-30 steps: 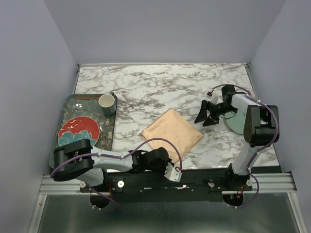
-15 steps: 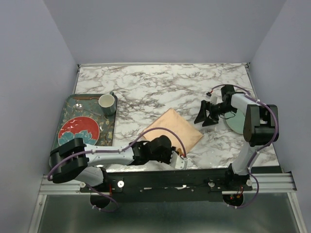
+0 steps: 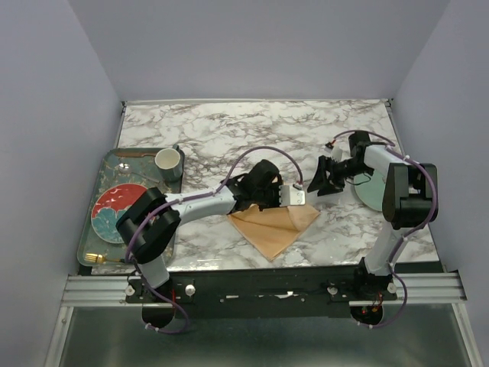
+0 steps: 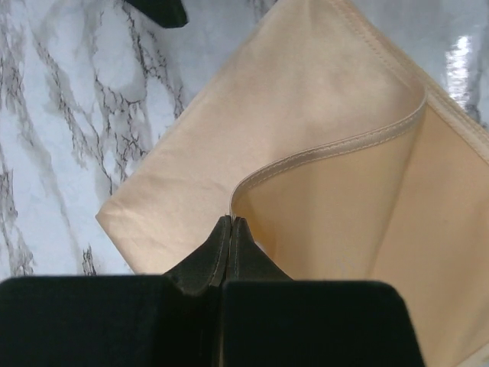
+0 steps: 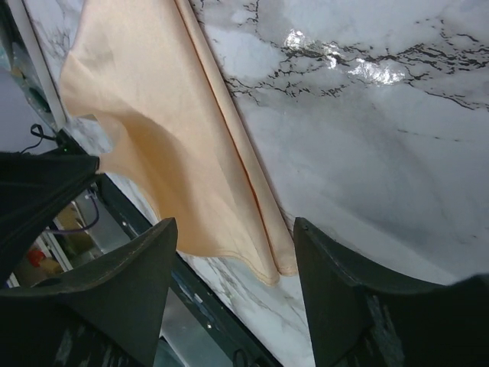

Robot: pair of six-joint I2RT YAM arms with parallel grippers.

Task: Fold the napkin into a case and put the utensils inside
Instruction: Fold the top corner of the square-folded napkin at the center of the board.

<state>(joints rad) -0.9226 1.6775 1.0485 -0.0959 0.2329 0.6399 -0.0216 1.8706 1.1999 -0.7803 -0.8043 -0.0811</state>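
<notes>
Left claw (image 4: 231, 223) swung forward – clamped on napkin (image 4: 290, 92) corner; right claw (image 5: 233, 229) agape, empty – near it.

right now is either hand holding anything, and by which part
The left hand pinches the napkin at its hemmed edge, that layer lifted. The right hand holds nothing.

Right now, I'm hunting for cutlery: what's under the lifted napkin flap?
Only napkin shows there, its lower layer, beneath the flap in the left fingers; anything under that layer is covered.

No legible text — no labels anywhere
</notes>
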